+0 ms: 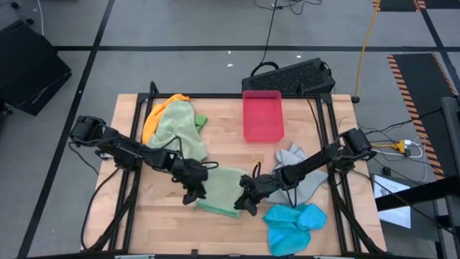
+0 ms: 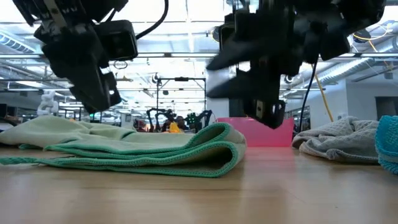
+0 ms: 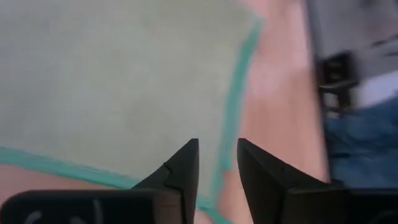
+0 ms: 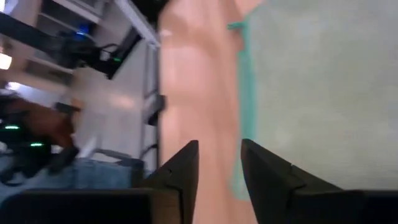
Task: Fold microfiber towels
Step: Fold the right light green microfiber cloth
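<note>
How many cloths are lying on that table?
6, as far as I can see: an orange towel and a bright green one peeking from under a pale sage towel, a folded sage towel at centre, a grey towel, and a blue towel. The pile may hide more.

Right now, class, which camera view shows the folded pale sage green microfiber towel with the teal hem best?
The low view: the pale sage green microfiber towel lies side-on, its stacked layers and rounded fold clear. The high view shows its place on the table, partly under both arms. Each wrist view shows only a flat patch and its teal hem.
</note>
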